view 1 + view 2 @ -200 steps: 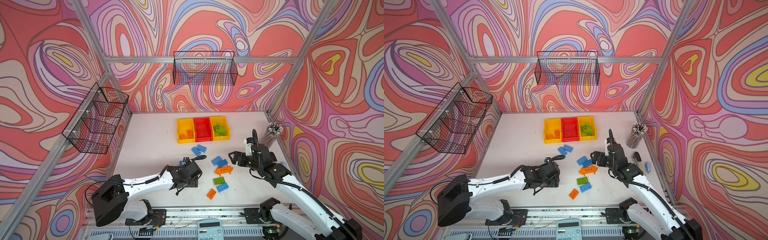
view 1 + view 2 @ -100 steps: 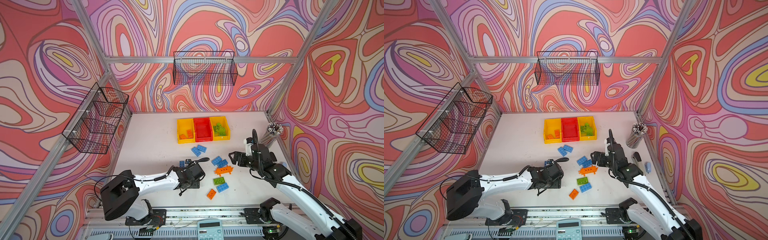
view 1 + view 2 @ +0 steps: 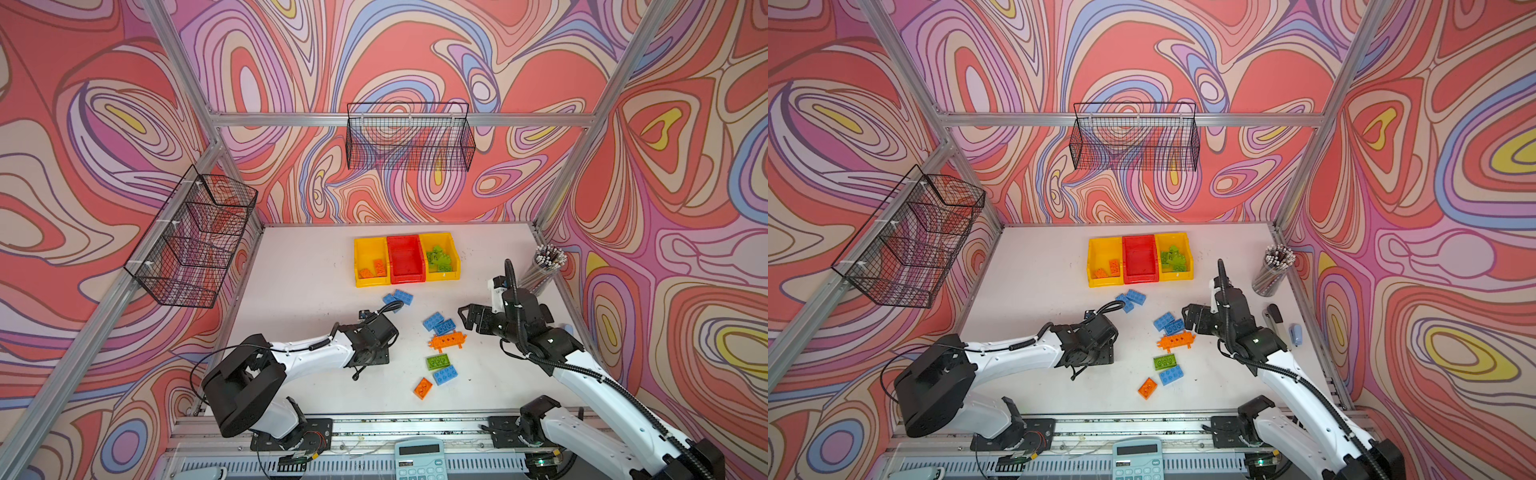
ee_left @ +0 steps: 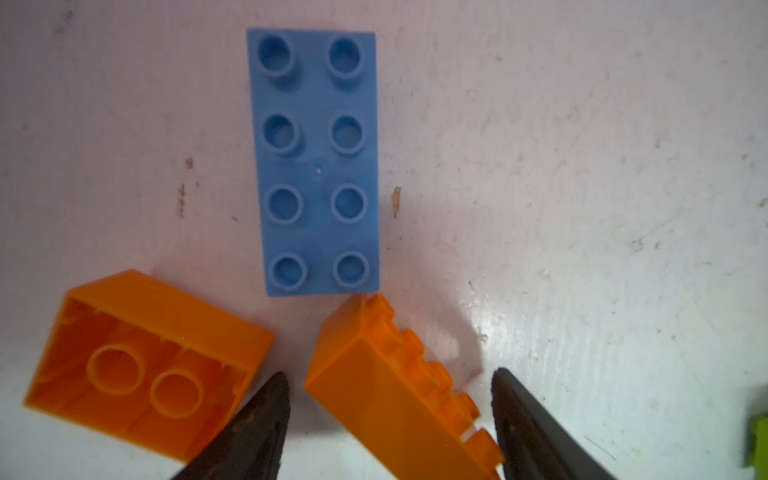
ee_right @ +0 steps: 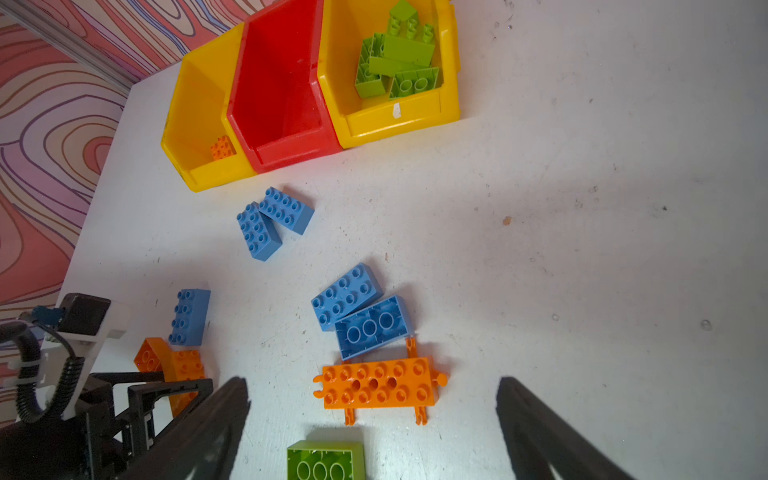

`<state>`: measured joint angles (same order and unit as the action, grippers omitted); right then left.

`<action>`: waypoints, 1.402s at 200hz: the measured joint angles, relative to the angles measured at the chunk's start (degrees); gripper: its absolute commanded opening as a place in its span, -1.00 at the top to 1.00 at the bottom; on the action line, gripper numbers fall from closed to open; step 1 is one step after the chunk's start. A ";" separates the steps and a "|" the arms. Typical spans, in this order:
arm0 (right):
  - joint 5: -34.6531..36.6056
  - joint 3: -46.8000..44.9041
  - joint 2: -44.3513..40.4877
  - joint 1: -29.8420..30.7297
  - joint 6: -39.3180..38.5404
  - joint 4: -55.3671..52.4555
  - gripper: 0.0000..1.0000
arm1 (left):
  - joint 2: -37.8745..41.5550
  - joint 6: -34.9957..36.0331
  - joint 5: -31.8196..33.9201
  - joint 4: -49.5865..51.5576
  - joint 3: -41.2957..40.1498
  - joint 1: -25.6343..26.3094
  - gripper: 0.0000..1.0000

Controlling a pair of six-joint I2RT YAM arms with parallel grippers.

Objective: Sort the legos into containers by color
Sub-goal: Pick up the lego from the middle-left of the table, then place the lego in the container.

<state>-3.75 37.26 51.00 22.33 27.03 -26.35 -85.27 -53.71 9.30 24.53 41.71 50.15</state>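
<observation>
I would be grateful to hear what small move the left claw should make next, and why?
Probably close the left claw on the orange brick lying on its side between the open jaws; a gap shows on each side, so nothing grips it yet. It would then belong in the yellow bin that already holds orange bricks.

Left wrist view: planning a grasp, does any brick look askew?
Yes. The orange brick between the jaws of the left tool lies on its side, studs sideways; the other orange brick is overturned, hollow underside showing. The blue brick sits studs-up.
</observation>
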 measured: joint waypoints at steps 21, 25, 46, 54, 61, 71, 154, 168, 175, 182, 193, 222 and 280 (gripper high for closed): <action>0.09 -0.11 0.00 0.00 0.00 0.04 -0.96 | -1.49 0.92 0.17 -0.09 1.16 0.00 -0.09; 0.09 -0.15 0.02 0.00 0.00 0.02 -0.96 | -1.68 1.11 0.13 -0.11 1.36 0.00 -0.03; 0.11 -0.24 0.15 0.00 0.00 0.07 -0.96 | -2.16 1.62 0.07 -0.11 1.73 0.00 0.29; 0.13 -0.26 0.22 0.00 0.00 0.07 -0.97 | -2.16 1.66 -0.02 0.00 1.73 0.00 0.40; 0.11 -0.28 0.33 0.00 0.00 0.07 -0.97 | -2.14 1.84 -0.07 0.20 1.75 0.00 0.50; 0.13 -0.28 0.55 0.00 0.00 0.13 -0.96 | -2.05 2.12 -0.13 0.83 1.79 0.00 0.58; 0.17 0.39 3.30 0.00 -0.22 0.20 -0.96 | 1.66 8.61 3.50 11.65 13.55 -1.29 0.77; 0.33 0.94 3.69 0.00 -0.35 0.17 -0.96 | 0.66 10.99 3.89 11.74 17.25 -3.69 0.77; 0.39 1.36 4.00 0.00 -0.42 0.17 -0.96 | -0.48 12.17 4.04 11.61 19.32 -5.29 0.77; 0.44 1.81 4.37 0.00 -0.44 0.20 -0.96 | -2.05 13.44 4.02 11.43 21.64 -7.15 0.77; 0.55 2.67 5.11 0.00 -0.50 0.20 -0.96 | -5.07 15.04 3.58 11.04 25.49 -10.03 0.77; 0.79 4.74 6.56 0.00 -0.63 0.11 -0.97 | -15.63 19.21 1.99 9.57 37.07 -16.72 0.77; 2.60 7.76 7.21 0.00 -1.09 -1.29 -0.97 | -33.75 24.28 -1.62 10.01 57.44 -24.13 0.34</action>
<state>-1.15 45.01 58.22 22.33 25.93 -27.64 -119.02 -29.43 7.68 34.54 99.15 26.02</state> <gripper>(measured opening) 0.983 0.211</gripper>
